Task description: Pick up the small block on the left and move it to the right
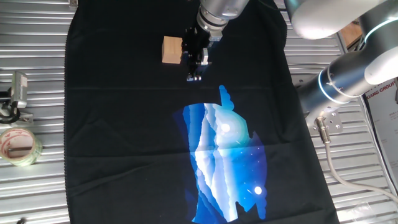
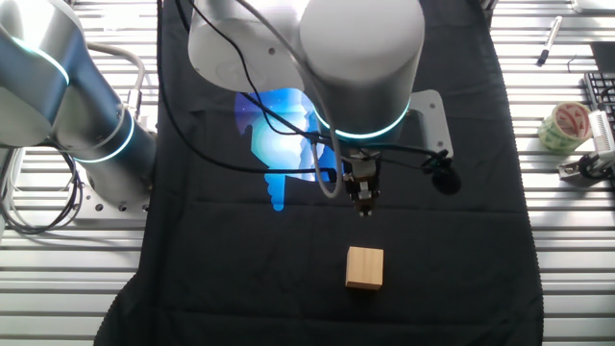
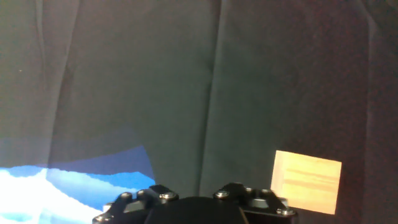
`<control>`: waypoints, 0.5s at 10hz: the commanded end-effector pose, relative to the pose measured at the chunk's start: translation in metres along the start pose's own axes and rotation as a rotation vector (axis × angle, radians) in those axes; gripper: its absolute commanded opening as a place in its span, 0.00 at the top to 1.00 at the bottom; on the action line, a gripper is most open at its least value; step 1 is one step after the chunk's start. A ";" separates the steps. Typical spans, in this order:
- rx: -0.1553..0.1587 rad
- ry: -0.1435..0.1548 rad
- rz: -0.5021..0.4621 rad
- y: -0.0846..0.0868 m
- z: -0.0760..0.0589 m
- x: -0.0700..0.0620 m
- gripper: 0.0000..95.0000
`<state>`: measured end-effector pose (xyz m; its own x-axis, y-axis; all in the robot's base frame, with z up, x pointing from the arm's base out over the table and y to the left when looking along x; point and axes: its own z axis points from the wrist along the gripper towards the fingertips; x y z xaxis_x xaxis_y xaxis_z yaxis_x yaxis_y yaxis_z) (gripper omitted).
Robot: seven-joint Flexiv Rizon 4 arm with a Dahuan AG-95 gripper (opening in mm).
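In the hand view, the dark metal base of the gripper (image 3: 198, 205) fills the bottom centre of the frame (bolt heads show along its upper edge). The fingertips are out of this frame. Directly to its right, at the lower right of the frame, sits the small block (image 3: 307, 180), a light tan wooden cube with visible grain. It rests on the black cloth (image 3: 155, 81), which shows long vertical creases. A corner of the blue print (image 3: 81, 177) enters at the lower left.

In the other fixed view, the small block (image 2: 365, 268) lies in the lower centre of the frame, on the black cloth (image 2: 452, 240). The gripper (image 2: 364, 203) hangs just above it in the frame, apart from it and not touching. The fingers appear narrow and close together, but the state of the jaws cannot be told for certain. Nothing is held between them. Above, the wide grey arm (image 2: 360, 58) covers part of the blue print (image 2: 279, 135). A tape roll (image 2: 563, 128) lies on the slatted metal table (image 2: 567, 240) at the right edge.

In one fixed view, the small block (image 1: 171, 50) sits at the upper centre, with the gripper (image 1: 195, 73) just beside its right face. The blue print (image 1: 224, 162) occupies the lower centre. The tape roll (image 1: 18, 144) lies at the left edge.
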<state>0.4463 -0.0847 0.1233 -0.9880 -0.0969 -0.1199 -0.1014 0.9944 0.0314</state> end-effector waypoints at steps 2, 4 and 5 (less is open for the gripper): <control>0.007 -0.009 0.021 0.000 -0.001 0.001 0.00; 0.007 -0.009 0.029 0.000 -0.001 0.001 0.00; 0.003 -0.011 0.041 0.000 -0.001 0.001 0.00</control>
<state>0.4443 -0.0845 0.1245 -0.9902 -0.0545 -0.1283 -0.0590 0.9978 0.0318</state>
